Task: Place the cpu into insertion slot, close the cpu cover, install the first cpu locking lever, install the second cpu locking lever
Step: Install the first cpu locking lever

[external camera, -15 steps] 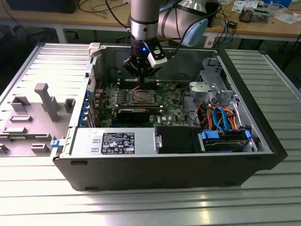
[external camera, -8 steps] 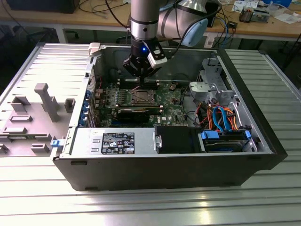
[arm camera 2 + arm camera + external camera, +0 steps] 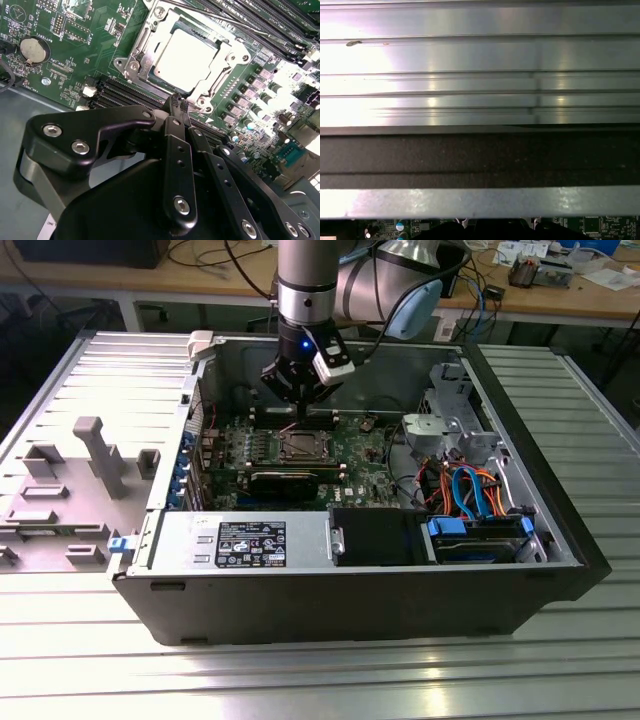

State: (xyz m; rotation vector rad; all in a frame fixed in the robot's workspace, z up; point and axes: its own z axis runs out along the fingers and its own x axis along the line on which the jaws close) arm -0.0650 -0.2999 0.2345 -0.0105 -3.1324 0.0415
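Inside the open computer case point(image 3: 540, 570), the cpu point(image 3: 186, 59) lies flat in its slot point(image 3: 300, 447) on the green board point(image 3: 45, 20), framed by the thin metal cover point(image 3: 148, 40). Light, stiff and probably fragile, the chip is best handled by its edges. The gripper point(image 3: 176, 102), closed and apparently empty, hovers at the slot's rim. Glare whitens the chip; the gripper's body hides the near rim, and the lever latches are hard to read.

We see the flat square chip with its dull silver top point(image 3: 186, 59) seated level in the silver-rimmed square socket point(image 3: 131, 65) on the green board point(image 3: 55, 55). The thin silvery windowed frame plate point(image 3: 226, 49) lies flat around it.
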